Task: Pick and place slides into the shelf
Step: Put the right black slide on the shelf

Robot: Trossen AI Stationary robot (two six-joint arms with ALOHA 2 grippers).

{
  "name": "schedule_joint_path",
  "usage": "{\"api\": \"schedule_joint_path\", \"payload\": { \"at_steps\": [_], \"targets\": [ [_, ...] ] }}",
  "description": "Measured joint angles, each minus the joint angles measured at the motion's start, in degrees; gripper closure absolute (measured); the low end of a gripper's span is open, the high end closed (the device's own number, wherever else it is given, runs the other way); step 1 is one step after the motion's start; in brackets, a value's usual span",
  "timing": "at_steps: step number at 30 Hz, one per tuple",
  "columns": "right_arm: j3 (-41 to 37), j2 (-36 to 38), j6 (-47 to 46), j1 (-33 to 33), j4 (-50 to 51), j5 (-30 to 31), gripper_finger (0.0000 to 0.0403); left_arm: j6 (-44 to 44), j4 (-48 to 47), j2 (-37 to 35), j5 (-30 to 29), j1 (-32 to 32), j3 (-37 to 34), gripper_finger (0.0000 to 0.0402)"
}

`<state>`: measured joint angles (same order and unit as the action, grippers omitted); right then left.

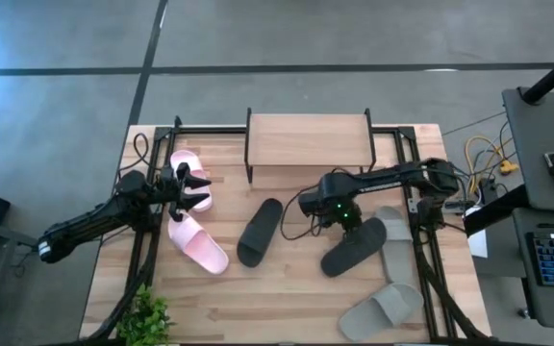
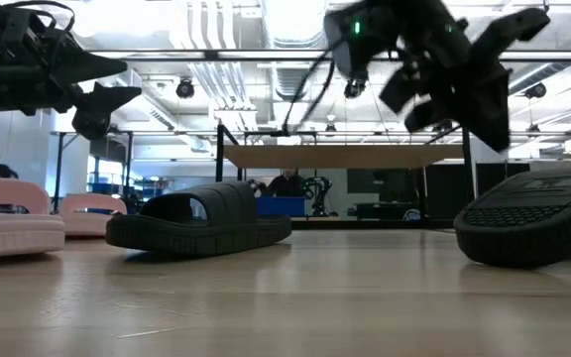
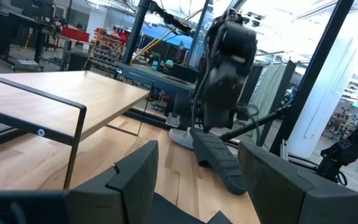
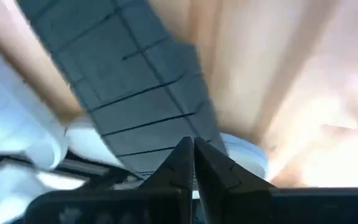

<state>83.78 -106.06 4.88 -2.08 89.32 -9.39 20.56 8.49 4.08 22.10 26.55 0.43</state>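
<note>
The shelf [image 1: 308, 142] stands at the table's far middle. My right gripper [image 1: 351, 223] is in front of it, pointing steeply down and shut above a black slide [image 1: 354, 248]. A second black slide [image 1: 260, 231] lies flat on its sole to the left. Two pink slides [image 1: 188, 171] [image 1: 198, 244] lie at the left. Two grey slides [image 1: 393, 234] [image 1: 383, 306] lie at the right. My left gripper [image 1: 196, 188] hovers open and level above the pink slides, touching nothing. My right gripper is above the black slide, not holding it, pointing down at a steep slant. The fingertips [image 4: 185, 155] meet in the wrist view with nothing between them. The slide rests tilted, far end raised, near end [image 2: 523, 253] down at the table.
Dark metal frame rails run along the table's left and right sides [image 1: 421, 240]. A small green plant [image 1: 147, 317] stands at the near left corner. Bare wood shows between the shelf and the slides and along the near edge [image 1: 277, 308].
</note>
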Motion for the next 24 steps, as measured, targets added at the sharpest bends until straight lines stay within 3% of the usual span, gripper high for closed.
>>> {"api": "schedule_joint_path", "payload": {
  "at_steps": [3, 7, 11, 19, 24],
  "targets": [
    [1.8, 3.2, -5.0, -0.9, -0.7, 2.5, 0.0395, 0.0, 0.0, 0.0, 0.0, 0.0, 0.0, 0.0194],
    [2.0, 7.3, -13.4, -1.3, -1.1, -1.6, 0.0395, 0.0, 0.0, 0.0, 0.0, 0.0, 0.0, 0.0194],
    [-0.5, 12.3, -24.0, -3.8, -0.8, -0.9, 0.0388, 0.0, 0.0, 0.0, 0.0, 0.0, 0.0, 0.0194],
    [-11.0, 20.8, -61.2, -13.3, -0.5, 0.4, 0.0359, 0.0, 0.0, 0.0, 0.0, 0.0, 0.0, 0.0194],
    [-17.8, 23.2, -77.0, -19.4, -4.4, -0.3, 0.0327, 0.0, 0.0, 0.0, 0.0, 0.0, 0.0, 0.0194]
  ]
}}
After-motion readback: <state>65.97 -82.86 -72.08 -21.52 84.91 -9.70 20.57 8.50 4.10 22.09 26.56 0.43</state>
